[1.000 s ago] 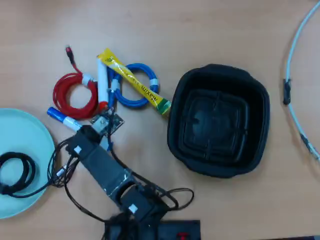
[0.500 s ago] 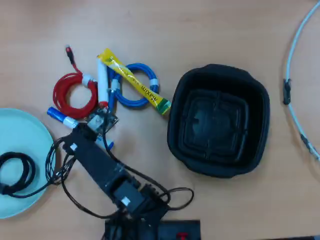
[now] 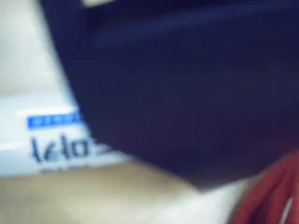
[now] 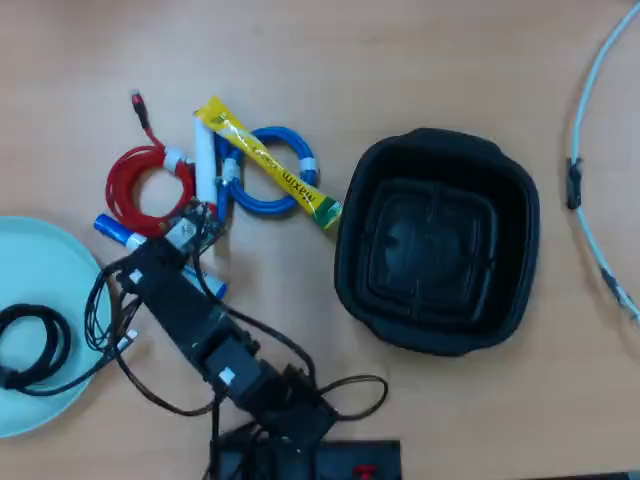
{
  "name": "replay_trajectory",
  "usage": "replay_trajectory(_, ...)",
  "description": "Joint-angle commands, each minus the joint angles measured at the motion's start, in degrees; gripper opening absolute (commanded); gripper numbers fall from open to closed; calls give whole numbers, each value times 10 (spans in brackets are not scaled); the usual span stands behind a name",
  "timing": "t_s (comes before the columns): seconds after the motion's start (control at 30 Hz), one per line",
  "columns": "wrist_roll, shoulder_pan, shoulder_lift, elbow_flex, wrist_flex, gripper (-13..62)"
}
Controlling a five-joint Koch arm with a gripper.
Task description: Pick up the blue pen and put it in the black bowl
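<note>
Blue-and-white item, your target: the blue pen (image 4: pixel 150 250) lies flat on the wooden table (image 4: pixel 420 60) at about 9 o'clock from the black bowl (image 4: pixel 436 240), well apart from it. Only its blue end at the upper left and a short blue stretch at the lower right show in the overhead view; the arm (image 4: pixel 190 320) covers the middle. In the wrist view the white barrel with blue print fills the left side, very close and blurred.

Gripper (image 4: pixel 190 232): directly over the pen's middle, seen from above. A dark jaw fills most of the wrist view, but neither view shows the gap between the jaws, so you cannot tell whether they stand wide, narrow or closed on the barrel.

Step in hand, by my reading: the grasp, not yet the carry. The pen is on the table and the bowl is empty.

Neighbours to mind:
- red cable coil (image 4: pixel 148 188), at 12 o'clock from the gripper, near it;
- white marker with red cap (image 4: pixel 205 172), just beside the gripper tip;
- blue cable coil (image 4: pixel 275 172) and yellow stick packet (image 4: pixel 268 165), toward 1 o'clock;
- pale cyan plate (image 4: pixel 50 290), at 8 o'clock.

Next move calls for: a firm close across the barrel alone, a straight lift clear of the clutter, then a swing toward 3 o'clock to the bowl.
</note>
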Motion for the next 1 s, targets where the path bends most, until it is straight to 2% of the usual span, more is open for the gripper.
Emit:
replay_trajectory(0.0,7,3,-3,-53,-21,279)
replay_trajectory(0.23,7,10,-66,-53,-53,280)
replay_trajectory(0.73,17,7,-77,-52,-53,268)
replay_trajectory(0.8,19,7,-76,-51,-52,210)
replay_trajectory(0.83,19,6,-76,-49,-51,156)
replay_trajectory(0.93,19,6,-76,-47,-50,-77)
replay_trajectory(0.97,19,6,-76,-47,-50,-103)
